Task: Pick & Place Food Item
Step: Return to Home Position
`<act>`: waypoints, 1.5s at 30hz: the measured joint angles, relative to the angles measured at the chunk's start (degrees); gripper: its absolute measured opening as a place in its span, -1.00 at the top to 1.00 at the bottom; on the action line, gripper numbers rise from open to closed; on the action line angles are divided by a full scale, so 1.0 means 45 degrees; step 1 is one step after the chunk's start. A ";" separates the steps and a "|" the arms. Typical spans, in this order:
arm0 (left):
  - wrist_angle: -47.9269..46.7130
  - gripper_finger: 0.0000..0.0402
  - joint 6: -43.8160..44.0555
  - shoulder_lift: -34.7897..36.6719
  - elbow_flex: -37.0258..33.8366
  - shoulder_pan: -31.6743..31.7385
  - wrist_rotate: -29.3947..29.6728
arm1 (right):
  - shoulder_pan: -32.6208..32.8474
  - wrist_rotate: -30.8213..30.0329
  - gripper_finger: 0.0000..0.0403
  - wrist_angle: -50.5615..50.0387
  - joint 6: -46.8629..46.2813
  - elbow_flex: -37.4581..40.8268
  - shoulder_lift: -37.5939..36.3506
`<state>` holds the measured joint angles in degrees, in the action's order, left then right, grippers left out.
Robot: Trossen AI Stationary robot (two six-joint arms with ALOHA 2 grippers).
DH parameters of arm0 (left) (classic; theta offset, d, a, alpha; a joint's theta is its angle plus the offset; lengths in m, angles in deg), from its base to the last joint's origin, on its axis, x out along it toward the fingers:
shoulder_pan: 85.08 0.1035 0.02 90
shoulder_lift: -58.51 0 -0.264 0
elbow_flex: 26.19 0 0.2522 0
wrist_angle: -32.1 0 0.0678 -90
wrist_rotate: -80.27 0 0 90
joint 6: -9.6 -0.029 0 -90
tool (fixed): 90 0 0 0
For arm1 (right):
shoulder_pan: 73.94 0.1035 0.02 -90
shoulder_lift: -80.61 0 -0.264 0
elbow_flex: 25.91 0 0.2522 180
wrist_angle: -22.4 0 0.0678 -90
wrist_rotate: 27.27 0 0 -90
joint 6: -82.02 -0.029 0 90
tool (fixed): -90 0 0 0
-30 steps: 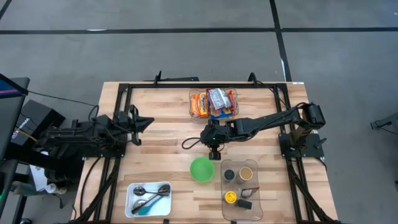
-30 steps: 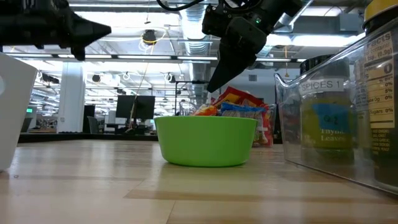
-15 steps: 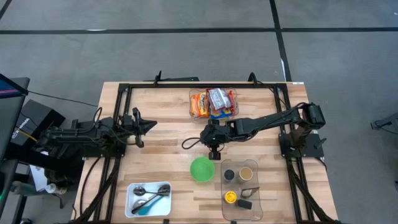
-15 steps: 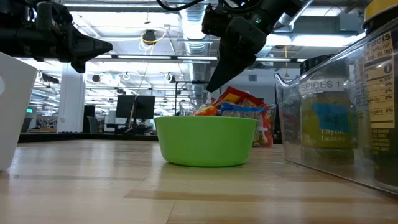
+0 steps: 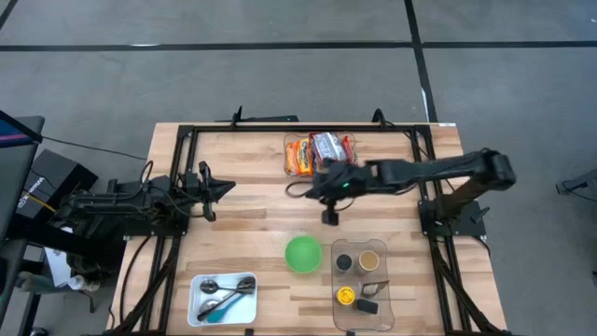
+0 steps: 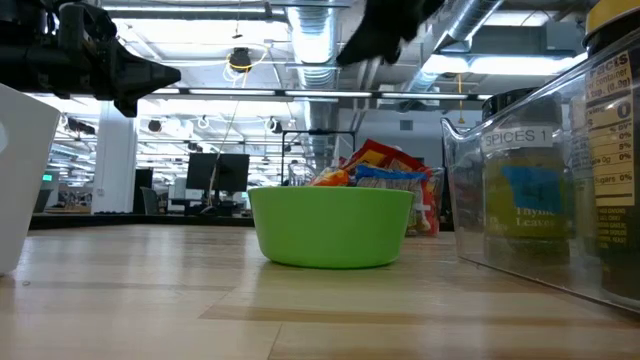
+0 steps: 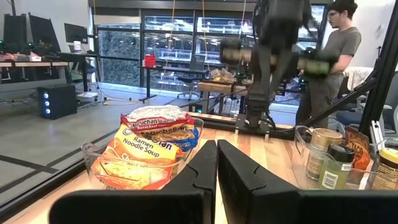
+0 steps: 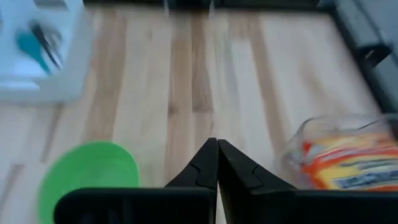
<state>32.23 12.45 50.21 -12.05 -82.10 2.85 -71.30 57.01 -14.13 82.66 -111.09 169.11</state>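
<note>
The ramen packets [image 5: 320,154] lie heaped in a clear tray [image 5: 286,161] at the far edge of the desk [image 5: 252,233], in neither arm's grasp. The right gripper [image 5: 329,217] hangs in the air just beside the tray's near side, between it and the green bowl [image 5: 303,254]. Its fingers [image 8: 199,171] are pressed together with nothing between them. The left gripper [image 5: 227,186] waits at the desk's left side, well apart from the packets, its fingers [image 7: 199,168] likewise closed and empty. Spoons [image 5: 222,297] lie in the white bin [image 5: 194,299] at the near edge.
</note>
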 joint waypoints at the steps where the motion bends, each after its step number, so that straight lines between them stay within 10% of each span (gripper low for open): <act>1: 0.0003 0.97 0.0000 0.0000 0.0000 -0.0003 -0.0002 | -0.0064 0.0039 1.00 -0.0078 0.0000 0.0000 -0.0428; 30: 0.0019 0.97 0.0000 -0.0005 -0.0005 -0.0001 -0.0002 | -0.2992 -0.0066 1.00 -0.6090 0.0529 0.0040 -0.9574; 45: 0.0024 0.97 0.0000 -0.0005 -0.0010 -0.0003 -0.0002 | -0.3931 -0.0043 1.00 -0.5933 -0.0328 0.3422 -1.5058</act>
<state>32.34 12.45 50.19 -12.09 -82.11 2.84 -88.99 56.81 -40.82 81.19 -95.69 101.35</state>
